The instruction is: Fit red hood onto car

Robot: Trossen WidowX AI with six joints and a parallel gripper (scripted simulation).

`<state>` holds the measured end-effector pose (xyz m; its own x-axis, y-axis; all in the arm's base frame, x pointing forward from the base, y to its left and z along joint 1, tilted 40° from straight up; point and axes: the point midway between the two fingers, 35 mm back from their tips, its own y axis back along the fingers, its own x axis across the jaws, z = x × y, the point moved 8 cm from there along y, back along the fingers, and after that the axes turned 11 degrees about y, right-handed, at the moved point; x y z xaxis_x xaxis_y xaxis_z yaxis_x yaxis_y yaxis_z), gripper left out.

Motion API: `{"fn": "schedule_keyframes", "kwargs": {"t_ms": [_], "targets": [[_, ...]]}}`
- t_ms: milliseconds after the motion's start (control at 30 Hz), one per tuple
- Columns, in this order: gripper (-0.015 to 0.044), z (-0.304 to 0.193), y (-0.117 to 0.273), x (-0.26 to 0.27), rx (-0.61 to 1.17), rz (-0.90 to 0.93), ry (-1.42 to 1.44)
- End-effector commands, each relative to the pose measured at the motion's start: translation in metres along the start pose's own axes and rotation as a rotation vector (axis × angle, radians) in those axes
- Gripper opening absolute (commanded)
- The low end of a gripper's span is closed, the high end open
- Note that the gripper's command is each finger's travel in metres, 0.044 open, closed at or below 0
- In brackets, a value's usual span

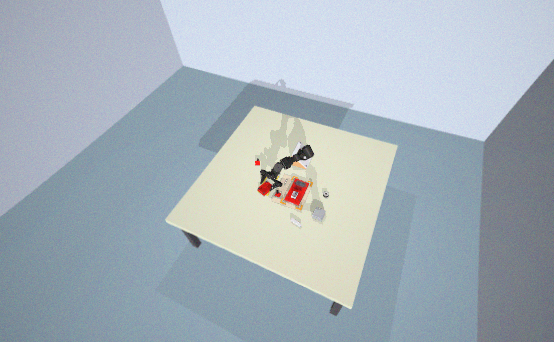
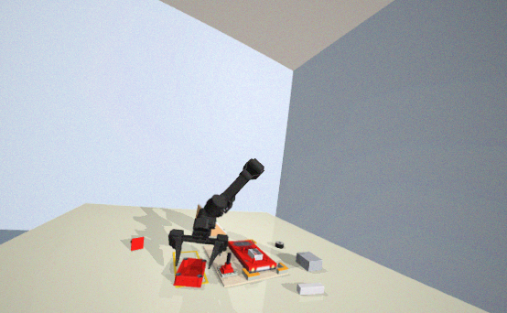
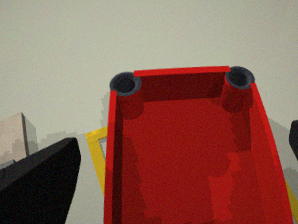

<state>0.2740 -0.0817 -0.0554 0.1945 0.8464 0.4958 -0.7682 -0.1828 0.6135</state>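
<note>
Wrist view: hood [image 3: 193,163] cut off at the bottom edge, near bosses out of view; right finger [image 3: 294,139] a sliver at the frame edge; top view: chassis [image 1: 295,190] pegs too small to tell.

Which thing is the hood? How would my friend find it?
Find the black arm on the table, then the open gripper at its low end. The hood lies right under it, beside the car in its jig. It is the red tray-shaped shell with a dark round hole in each corner, bigger than the small red block farther off.
</note>
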Motion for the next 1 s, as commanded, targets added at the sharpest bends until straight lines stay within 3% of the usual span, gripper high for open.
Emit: {"fn": "schedule_keyframes", "kwargs": {"t_ms": [0,633,733,967], "targets": [[0.044,-0.0032,-0.0013,-0.0005,0.003,-0.004,-0.006],[0.044,-0.011,-0.0064,0.0011,0.003,-0.004,-0.006],[0.0361,-0.0083,-0.0054,0.0017,0.001,0.0,-0.001],[0.0315,-0.0083,-0.0054,0.0017,0.001,0.0,-0.001]]}}
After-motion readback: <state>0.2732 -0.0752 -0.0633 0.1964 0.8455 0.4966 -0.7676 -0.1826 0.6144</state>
